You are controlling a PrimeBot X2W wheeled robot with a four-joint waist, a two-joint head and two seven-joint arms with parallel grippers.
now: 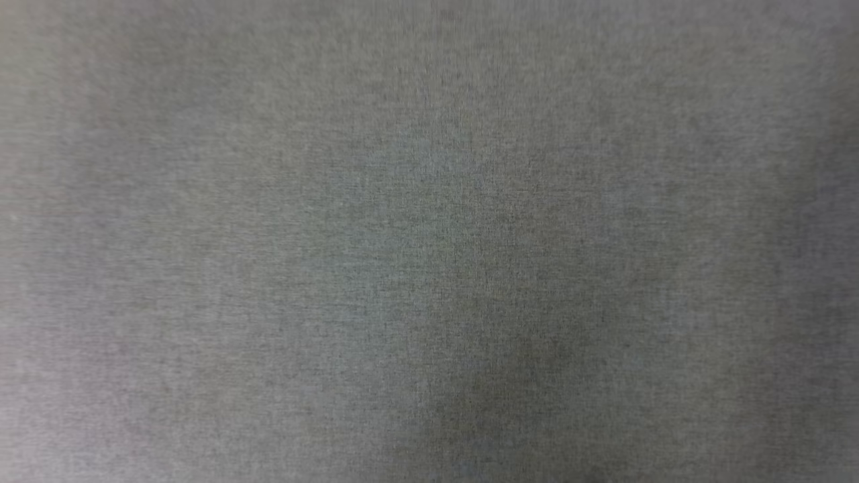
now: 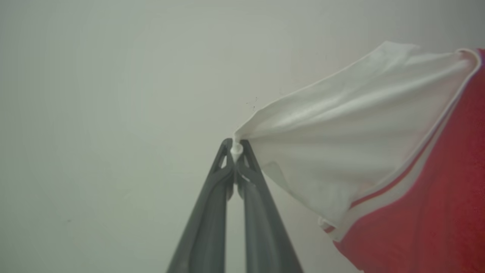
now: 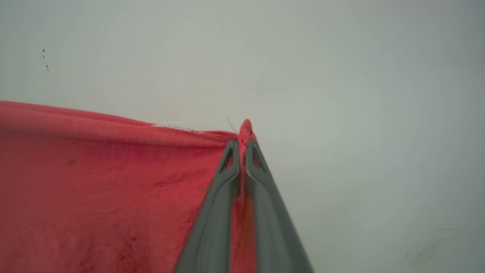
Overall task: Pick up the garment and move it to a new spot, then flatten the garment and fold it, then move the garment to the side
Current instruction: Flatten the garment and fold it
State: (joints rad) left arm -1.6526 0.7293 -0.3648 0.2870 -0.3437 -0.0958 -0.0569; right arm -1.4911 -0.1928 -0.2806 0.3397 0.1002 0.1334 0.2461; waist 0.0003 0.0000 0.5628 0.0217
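The garment (image 2: 363, 144) is a red shirt with a white sleeve and red-white striped trim. My left gripper (image 2: 235, 146) is shut on the tip of the white sleeve, and the cloth fans out to the right of its fingers in the left wrist view. In the right wrist view, red fabric of the garment (image 3: 94, 182) stretches left from my right gripper (image 3: 243, 140), which is shut on a pinched red edge that pokes out past the fingertips. Its lettering is hidden.
A pale, plain surface (image 2: 94, 113) lies behind the left gripper, and the same pale surface (image 3: 360, 113) lies behind the right one, with a few small dark specks (image 3: 44, 60). The head view is a blurred grey texture (image 1: 429, 241) with no distinct shapes.
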